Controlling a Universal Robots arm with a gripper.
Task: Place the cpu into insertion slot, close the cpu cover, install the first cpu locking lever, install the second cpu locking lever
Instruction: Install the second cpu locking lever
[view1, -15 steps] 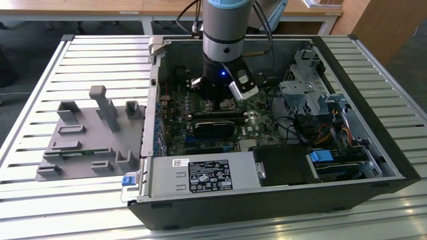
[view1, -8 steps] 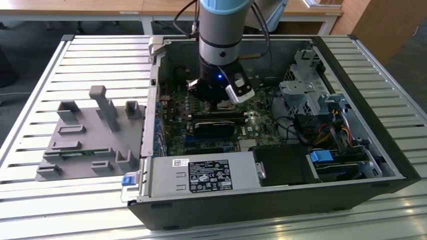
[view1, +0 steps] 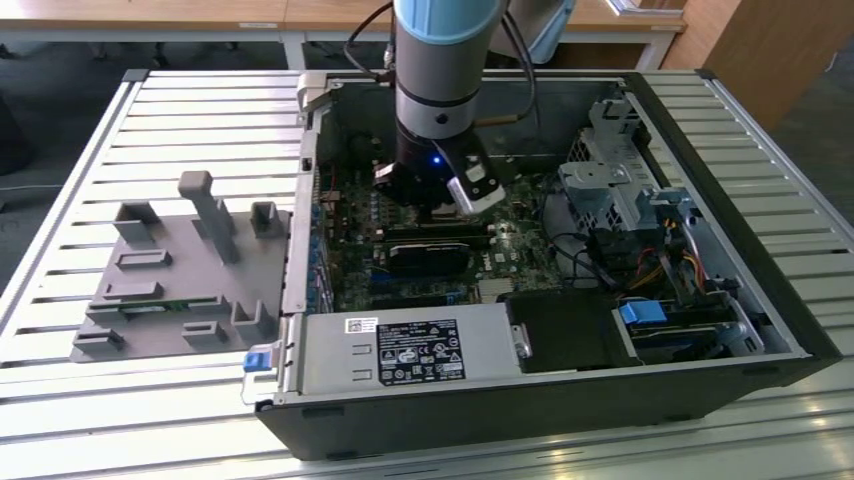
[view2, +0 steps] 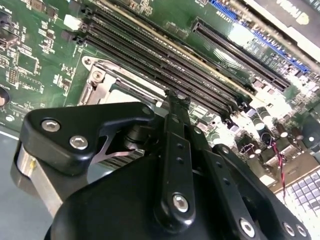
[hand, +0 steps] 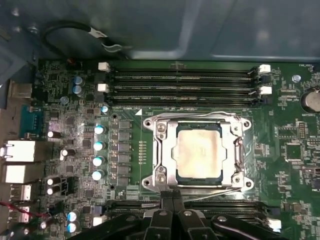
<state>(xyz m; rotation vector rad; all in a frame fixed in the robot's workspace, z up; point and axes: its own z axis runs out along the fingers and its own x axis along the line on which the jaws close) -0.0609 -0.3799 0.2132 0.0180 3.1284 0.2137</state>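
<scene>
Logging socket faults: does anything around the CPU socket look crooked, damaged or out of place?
Nothing stands out. In the first wrist view the cpu sits square in the insertion slot, with the cpu cover framing it evenly; the green circuit board looks intact.

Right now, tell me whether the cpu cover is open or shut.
Shut. In the first wrist view the cpu cover lies flat around the cpu, its frame framing the chip's metal top.
</scene>
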